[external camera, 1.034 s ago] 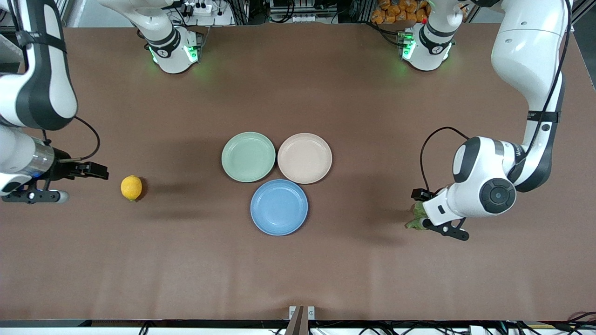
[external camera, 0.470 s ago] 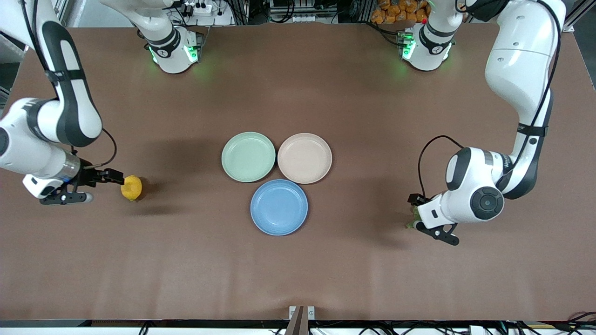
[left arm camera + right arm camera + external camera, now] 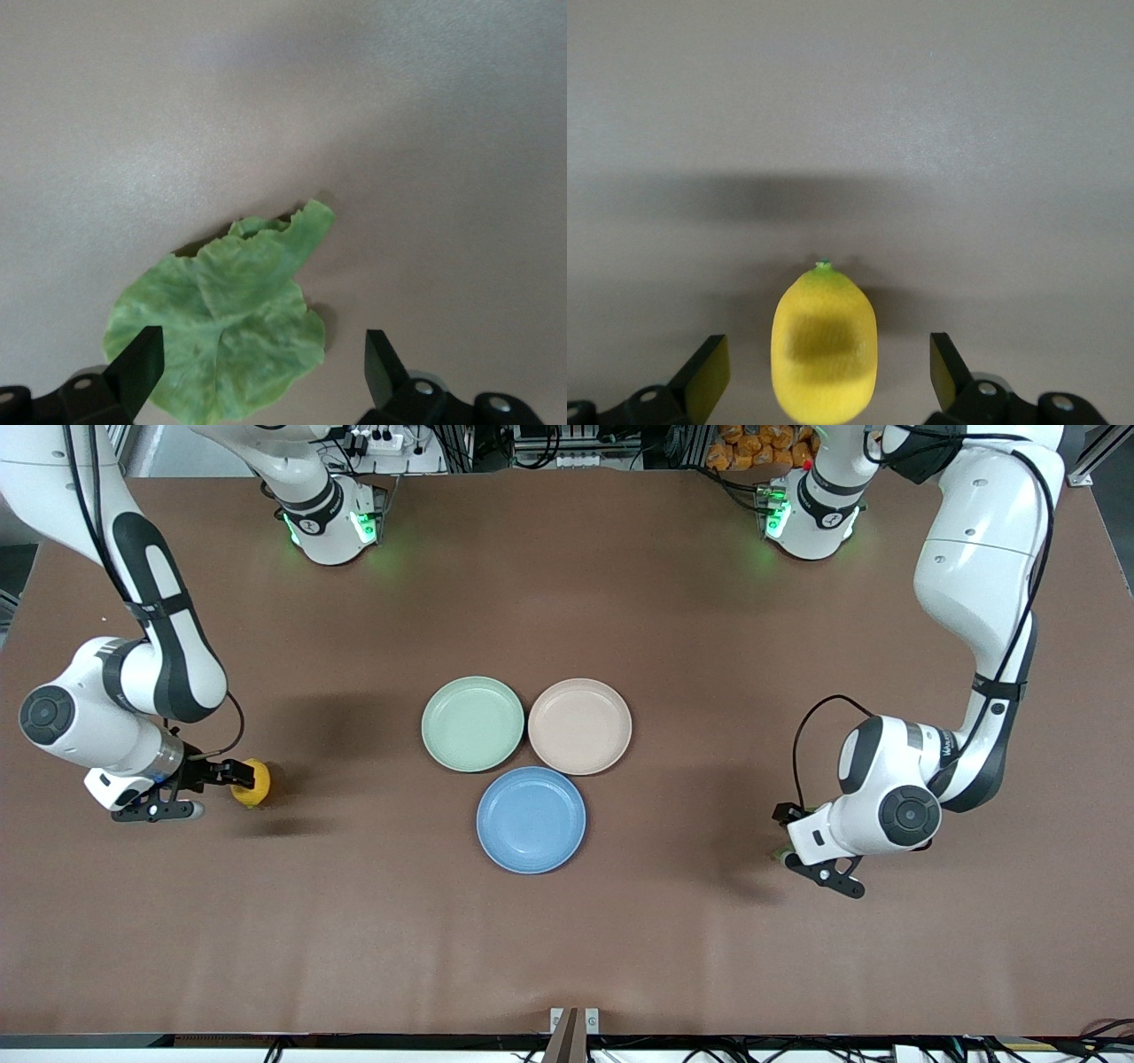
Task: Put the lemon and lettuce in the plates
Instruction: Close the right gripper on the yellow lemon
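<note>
The yellow lemon lies on the brown table toward the right arm's end. My right gripper is open around it; in the right wrist view the lemon sits between the two fingers with a gap on each side of it. The green lettuce lies flat toward the left arm's end. My left gripper hangs open just over the lettuce, one finger above its edge. In the front view the left gripper hides all but a sliver of the leaf. The light blue plate and beige-pink plate are empty.
A mint-green plate touches both other plates at the table's middle, and it is empty too. Bare brown table surrounds the plates. The arm bases stand along the table's edge farthest from the front camera.
My right gripper has slid toward the lemon until its fingers flank it. My left gripper has sunk lower over the lettuce, covering more of it. Both stayed open.
</note>
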Available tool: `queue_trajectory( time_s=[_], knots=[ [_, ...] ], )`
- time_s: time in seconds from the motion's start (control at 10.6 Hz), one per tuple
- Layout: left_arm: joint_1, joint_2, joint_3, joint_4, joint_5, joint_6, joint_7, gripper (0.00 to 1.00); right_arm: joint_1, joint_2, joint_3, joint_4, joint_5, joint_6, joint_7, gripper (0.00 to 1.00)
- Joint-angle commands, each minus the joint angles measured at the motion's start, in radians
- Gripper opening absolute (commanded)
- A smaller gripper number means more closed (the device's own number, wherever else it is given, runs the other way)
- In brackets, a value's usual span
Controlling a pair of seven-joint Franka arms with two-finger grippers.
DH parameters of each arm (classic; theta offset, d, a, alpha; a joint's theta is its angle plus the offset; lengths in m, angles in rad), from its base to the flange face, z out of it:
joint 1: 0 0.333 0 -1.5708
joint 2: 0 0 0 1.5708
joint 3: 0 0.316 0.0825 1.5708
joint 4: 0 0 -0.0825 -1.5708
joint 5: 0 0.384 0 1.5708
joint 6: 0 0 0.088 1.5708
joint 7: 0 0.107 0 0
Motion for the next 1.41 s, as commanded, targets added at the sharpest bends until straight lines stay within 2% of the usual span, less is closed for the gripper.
queue_trajectory(
  time_s=[0.0, 0.38, 0.47, 0.56, 0.66, 0.75, 0.85, 1.13, 1.32],
  knots=[
    [0.006, 0.033, -0.003, 0.026, 0.026, 0.021, 0.007, 1.0, -0.025, 0.028, 0.009, -0.058, 0.02, 0.1, -0.026, 1.0],
    [0.008, 0.049, -0.001, 0.026, 0.028, 0.032, 0.002, 1.0, -0.024, 0.066, 0.012, -0.106, 0.02, 0.213, -0.013, 1.0],
    [0.006, 0.055, 0.011, 0.024, 0.026, 0.037, -0.005, 1.0, -0.021, 0.066, 0.014, -0.106, 0.02, 0.213, -0.011, 0.9],
    [0.0, 0.055, 0.019, 0.023, 0.026, 0.038, -0.034, 0.67, -0.018, 0.066, 0.017, -0.106, 0.02, 0.211, 0.016, 0.67],
    [0.0, 0.055, 0.019, 0.021, 0.025, 0.037, -0.074, 0.12, -0.016, 0.065, 0.027, -0.106, 0.02, 0.21, 0.073, 0.44],
    [-0.002, 0.055, 0.019, 0.02, 0.025, 0.038, -0.105, 0.0, -0.016, 0.063, 0.041, -0.102, 0.02, 0.204, 0.114, 0.23],
    [-0.003, 0.055, 0.019, 0.018, 0.026, 0.037, -0.123, 0.0, -0.014, 0.053, 0.05, -0.097, 0.02, 0.194, 0.148, 0.15],
    [-0.005, 0.041, 0.019, 0.021, 0.023, 0.037, -0.136, 0.0, 0.002, 0.028, 0.066, -0.008, 0.013, 0.08, 0.158, 0.18],
    [-0.014, 0.021, 0.008, 0.021, 0.025, 0.037, -0.195, 0.0, 0.016, 0.027, 0.112, 0.084, 0.011, -0.02, 0.182, 0.19]
  ],
)
